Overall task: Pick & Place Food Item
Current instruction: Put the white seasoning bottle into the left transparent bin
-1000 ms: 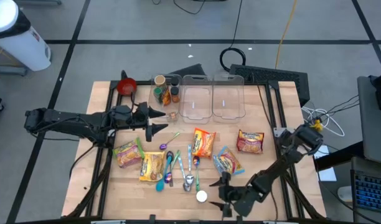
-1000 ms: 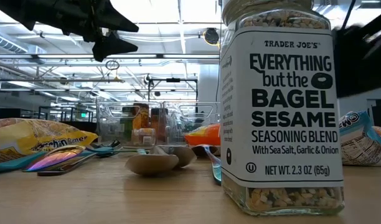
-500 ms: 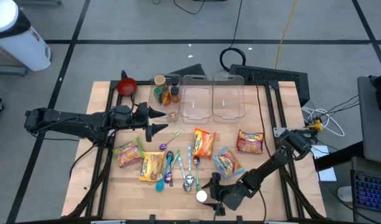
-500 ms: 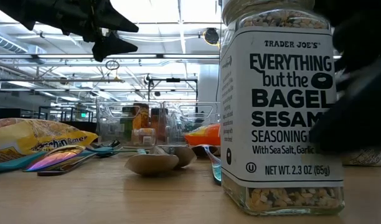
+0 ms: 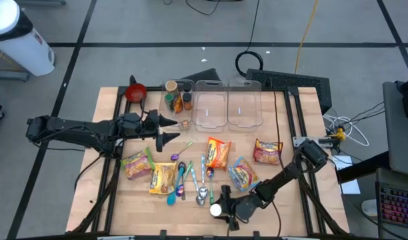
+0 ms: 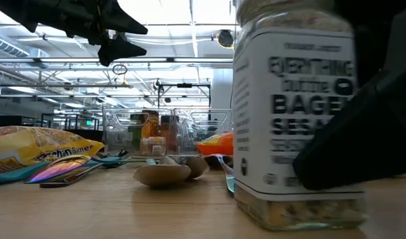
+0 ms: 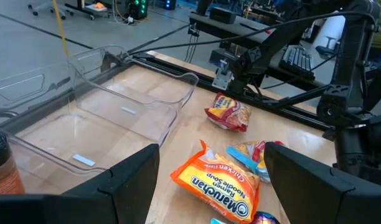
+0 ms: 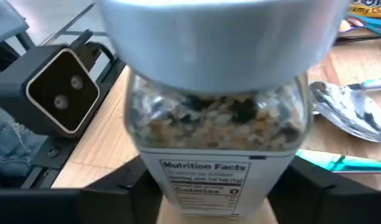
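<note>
Right gripper (image 5: 221, 208), low at bottom centre, fingers straddling the seasoning jar (image 5: 216, 210); grasp unclear. Left gripper (image 5: 165, 130) hovers, fingers parted.

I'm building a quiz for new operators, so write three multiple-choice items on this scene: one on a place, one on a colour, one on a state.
1. Where does the seasoning jar stand?
A in a clear bin; B near the table's front edge, by the spoons; C beside the red bowl.
2. What colour is its lid?
A red; B white; C black.
3. How is the left claw?
A shut on a ramen packet; B shut on a spoon; C open and empty.

Key: B, the high view shows it beside the spoons, with the right claw at it; B, the lid shows white from above; C, its fingers stand apart above the table with nothing between.
</note>
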Robot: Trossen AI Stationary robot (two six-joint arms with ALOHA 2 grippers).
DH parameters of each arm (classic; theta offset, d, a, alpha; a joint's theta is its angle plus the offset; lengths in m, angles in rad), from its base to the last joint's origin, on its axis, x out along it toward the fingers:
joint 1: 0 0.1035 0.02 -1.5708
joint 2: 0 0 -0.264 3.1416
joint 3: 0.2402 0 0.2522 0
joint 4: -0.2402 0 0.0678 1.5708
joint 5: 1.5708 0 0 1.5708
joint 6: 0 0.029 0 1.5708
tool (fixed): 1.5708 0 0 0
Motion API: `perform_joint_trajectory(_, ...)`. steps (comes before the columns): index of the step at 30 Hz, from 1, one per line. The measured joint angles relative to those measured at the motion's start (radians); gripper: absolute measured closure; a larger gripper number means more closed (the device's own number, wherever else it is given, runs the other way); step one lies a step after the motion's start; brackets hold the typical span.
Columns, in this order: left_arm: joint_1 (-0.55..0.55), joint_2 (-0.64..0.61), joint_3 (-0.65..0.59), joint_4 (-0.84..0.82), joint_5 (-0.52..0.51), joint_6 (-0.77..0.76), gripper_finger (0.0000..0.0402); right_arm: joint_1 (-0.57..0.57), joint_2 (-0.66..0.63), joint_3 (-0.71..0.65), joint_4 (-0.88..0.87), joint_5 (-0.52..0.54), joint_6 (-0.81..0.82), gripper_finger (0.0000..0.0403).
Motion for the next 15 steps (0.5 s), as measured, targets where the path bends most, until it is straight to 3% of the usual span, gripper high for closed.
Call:
perform_joint_trajectory(2, 0.0, 0.0, 0.0, 0.0, 0.0, 0.0, 0.0105, 0.0, 0.0, 0.0, 0.002, -0.002, -0.016, 0.0209)
perform_joint_trajectory(8, 0.0, 0.0, 0.0, 0.0, 0.0, -0.003, 0.0105, 0.0, -0.035, -0.001, -0.031, -0.012, -0.009, 0.0212)
perform_joint_trajectory(15, -0.017, 0.0, 0.0, 0.033, 0.001, -0.105, 0.0105, -0.024, -0.23, -0.001, -0.201, 0.028, 0.034, 0.0212)
